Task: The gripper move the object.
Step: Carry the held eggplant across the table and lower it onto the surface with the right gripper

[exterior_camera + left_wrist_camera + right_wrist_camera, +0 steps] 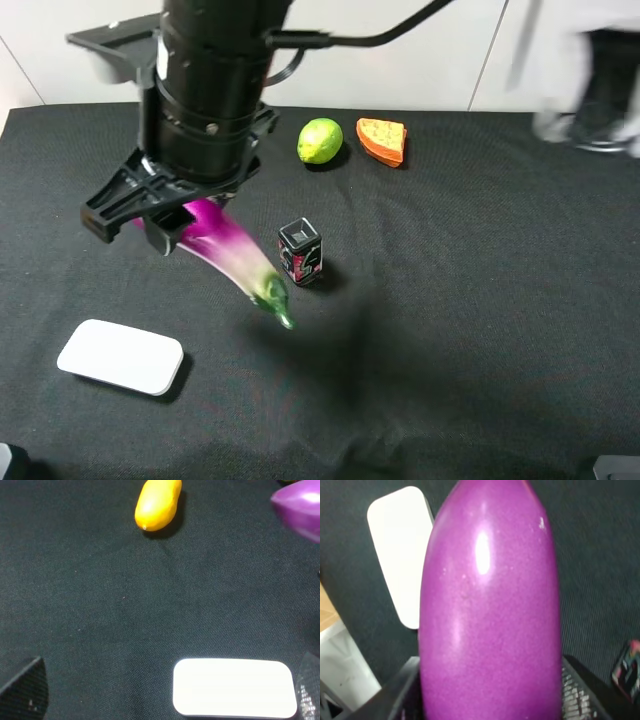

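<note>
The purple eggplant (225, 245) hangs tilted above the black cloth, its white end and green stem tip pointing down to the right. My right gripper (168, 222), on a bulky black arm that has reached across to the left side, is shut on the eggplant's thick purple end. In the right wrist view the eggplant (490, 605) fills the frame between the dark fingers (402, 695). My left gripper (165, 692) is open and empty, its fingertips (25, 690) at the frame's corners. The eggplant's end (300, 507) shows in that view too.
A white flat pad (121, 357) lies at the front left, also in the left wrist view (232, 687). A small black box (301, 252) stands beside the eggplant's tip. A green lime (320, 140) and an orange wedge (383, 140) lie at the back. A yellow mango (157, 504) lies on the cloth.
</note>
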You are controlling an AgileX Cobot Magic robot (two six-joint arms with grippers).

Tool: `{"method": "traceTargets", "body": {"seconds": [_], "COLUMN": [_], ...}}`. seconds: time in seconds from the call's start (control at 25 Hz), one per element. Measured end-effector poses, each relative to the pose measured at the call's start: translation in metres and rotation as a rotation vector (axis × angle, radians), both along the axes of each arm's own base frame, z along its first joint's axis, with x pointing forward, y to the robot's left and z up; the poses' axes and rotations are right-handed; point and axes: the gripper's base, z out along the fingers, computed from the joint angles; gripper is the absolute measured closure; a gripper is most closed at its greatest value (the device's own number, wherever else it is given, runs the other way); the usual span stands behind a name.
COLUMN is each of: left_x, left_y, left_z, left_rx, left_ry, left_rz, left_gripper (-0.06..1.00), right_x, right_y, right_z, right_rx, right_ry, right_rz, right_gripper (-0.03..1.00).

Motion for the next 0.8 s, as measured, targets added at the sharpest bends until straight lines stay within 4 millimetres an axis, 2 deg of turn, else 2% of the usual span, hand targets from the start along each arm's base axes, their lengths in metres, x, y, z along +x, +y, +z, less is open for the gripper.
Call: {"method": "traceTargets", "body": {"seconds": [0.4, 0.8], "left_x": [0.0, 0.0], "left_y": [0.0, 0.0], "left_z": [0.0, 0.0], "left_rx": [0.0, 0.0], "left_ry": [0.0, 0.0], "left_rz": [0.0, 0.0], "left_gripper": [-0.04, -0.04], "right_x": [0.009, 0.019], "right_y": [0.037, 0.052], "right_z": [-0.038, -0.074], "right_rx": [-0.013, 0.007], "right_ry": [-0.032, -0.069], "right_rz": [0.075, 0.067], "right_gripper": [0.57, 0.57]}}
